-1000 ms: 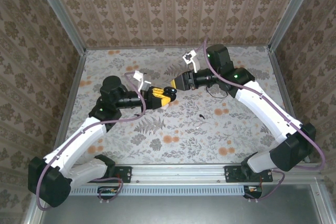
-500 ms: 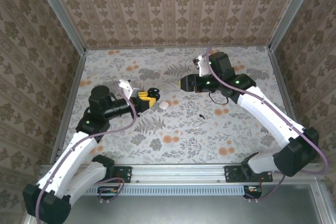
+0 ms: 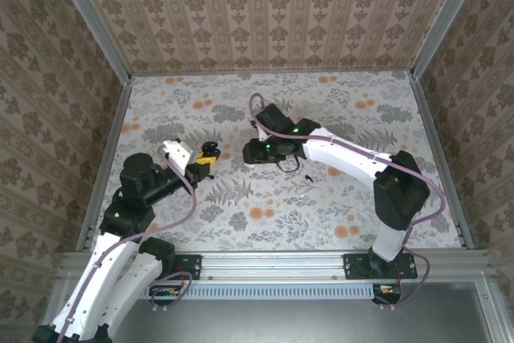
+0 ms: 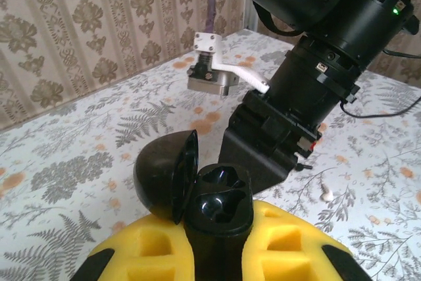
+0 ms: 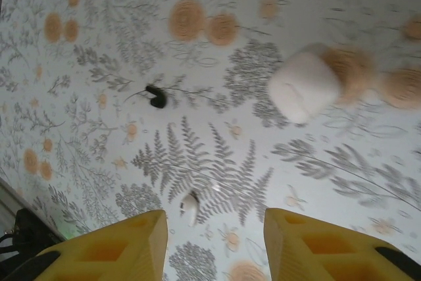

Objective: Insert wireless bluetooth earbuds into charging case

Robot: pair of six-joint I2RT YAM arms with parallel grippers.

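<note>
Jaws of the left gripper (image 4: 220, 248) we see clenched on an open black shell (image 4: 197, 185) with two hollows. Farther out, the right gripper (image 5: 214, 218) hangs spread and unloaded over the table (image 5: 72, 136), where one black earbud (image 5: 156, 97) lies apart from the white charging case (image 5: 302, 87).

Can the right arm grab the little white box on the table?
Probably yes. The right arm's fingers hang open over the table, and the white box lies on a bare patch just ahead, nothing in between.
</note>
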